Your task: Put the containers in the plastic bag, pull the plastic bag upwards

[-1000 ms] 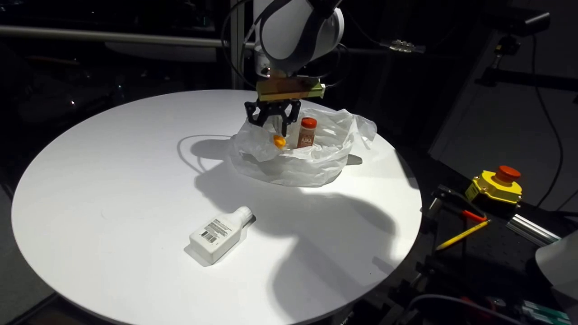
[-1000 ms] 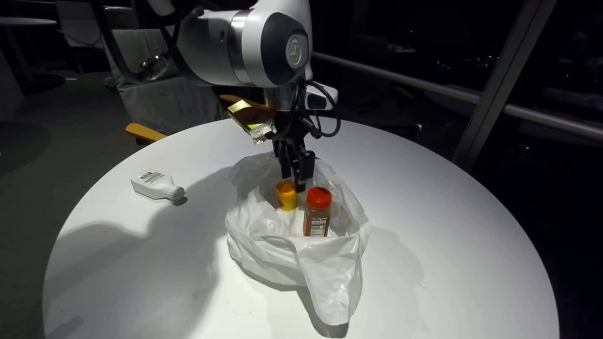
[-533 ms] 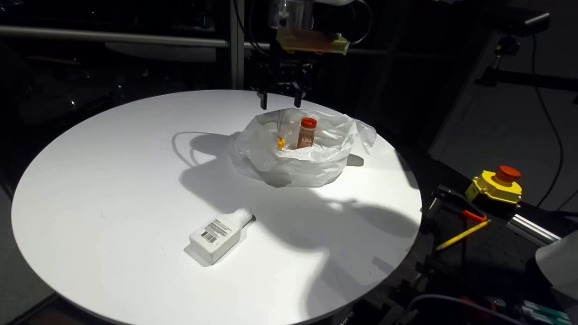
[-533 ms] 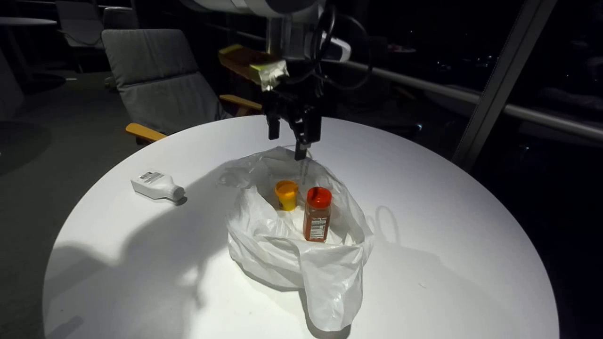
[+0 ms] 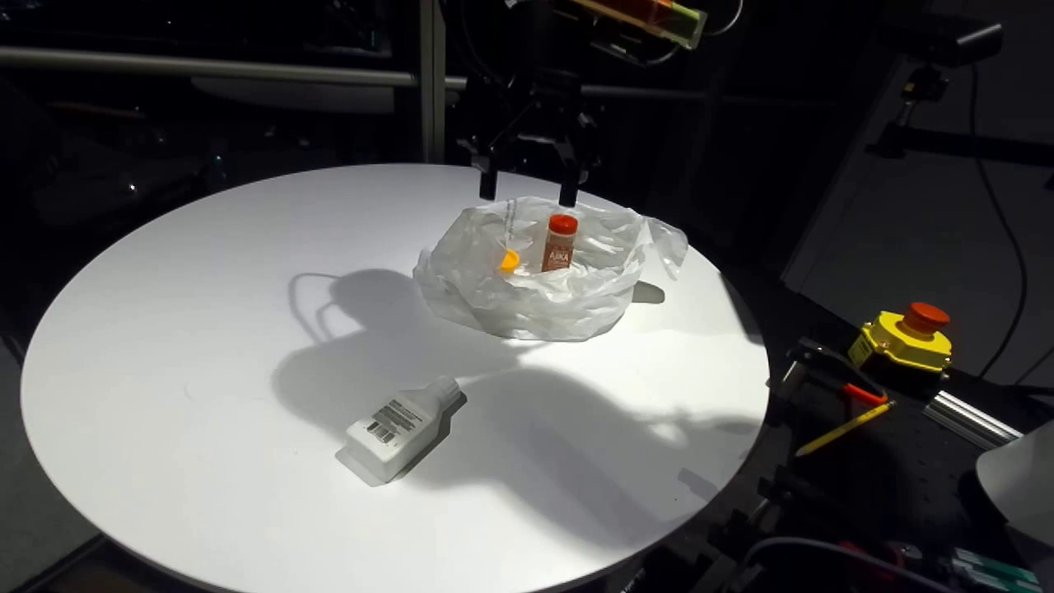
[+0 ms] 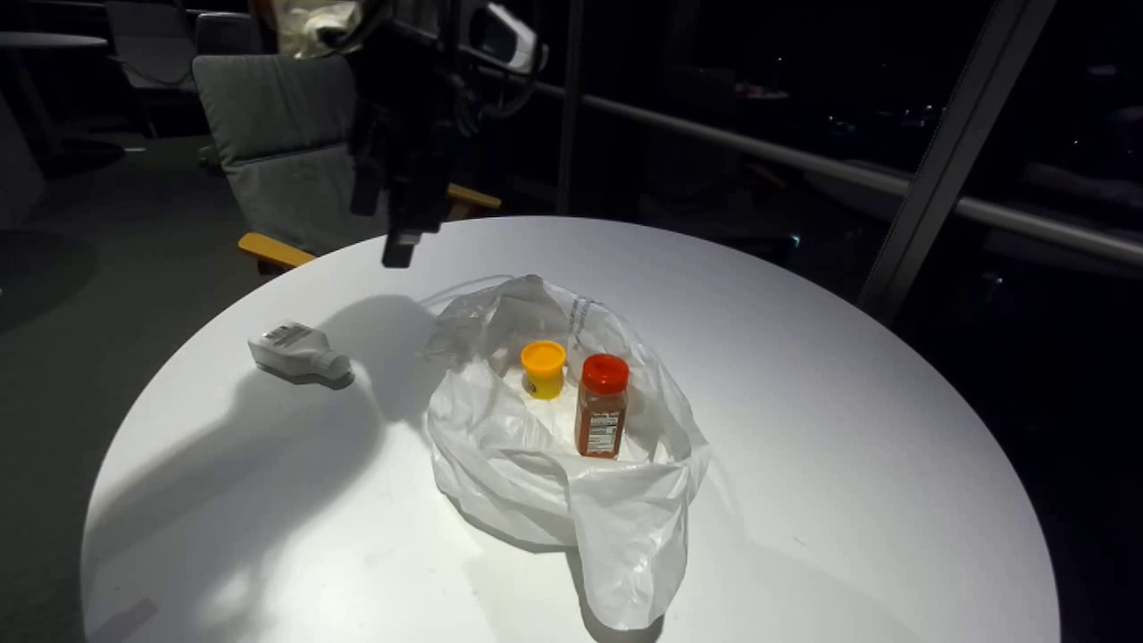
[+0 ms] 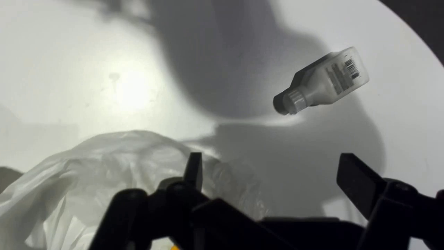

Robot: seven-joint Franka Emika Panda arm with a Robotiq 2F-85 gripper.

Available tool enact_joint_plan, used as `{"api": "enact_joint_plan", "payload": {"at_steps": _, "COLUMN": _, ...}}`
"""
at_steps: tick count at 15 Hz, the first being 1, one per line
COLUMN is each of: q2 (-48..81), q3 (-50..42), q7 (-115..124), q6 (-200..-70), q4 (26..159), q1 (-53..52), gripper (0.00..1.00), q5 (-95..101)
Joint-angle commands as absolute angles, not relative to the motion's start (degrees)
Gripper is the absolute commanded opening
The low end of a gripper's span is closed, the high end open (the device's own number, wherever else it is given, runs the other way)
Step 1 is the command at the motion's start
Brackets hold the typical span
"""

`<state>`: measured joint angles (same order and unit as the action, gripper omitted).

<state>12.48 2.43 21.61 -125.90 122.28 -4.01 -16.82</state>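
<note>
1 plastic bag (image 6: 509, 500) lies open nearest in an exterior view; inside it stands a red-capped jar (image 6: 602, 413) with a yellow tub (image 6: 543, 371) just behind. Farther back, a white bottle (image 6: 295, 350) lies on the round surface (image 6: 804, 429), outside the bag. The pincer (image 5: 528, 192) hangs in the air, its 2 fingers (image 7: 359, 182) spread wide in the wrist view. Beyond stands a grey chair (image 6: 277, 134).

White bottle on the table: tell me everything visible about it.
The white bottle looks like plastic: a flat-sided body narrowing to a neck with a ribbed cap on it. It lies on a broad face on the table, label up, showing a barcode and text too small to read. The cap end points roughly toward the bag; the bottle lies outside it and apart from it. Only the table touches it; the gripper is clear of it.
</note>
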Motion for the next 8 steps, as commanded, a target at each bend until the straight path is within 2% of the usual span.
{"api": "enact_joint_plan", "payload": {"at_steps": 1, "q2": 13.8, "q3": 5.8, "q7": 24.3, "q6": -135.2, "q4": 127.9, "q1": -5.7, "gripper": 1.0, "q5": -29.5}}
{"api": "enact_joint_plan", "payload": {"at_steps": 8, "q2": 24.0, "q3": 13.1, "q7": 28.2, "q6": -160.0, "q4": 130.7, "q1": -12.3, "gripper": 1.0, "q5": -51.7}}
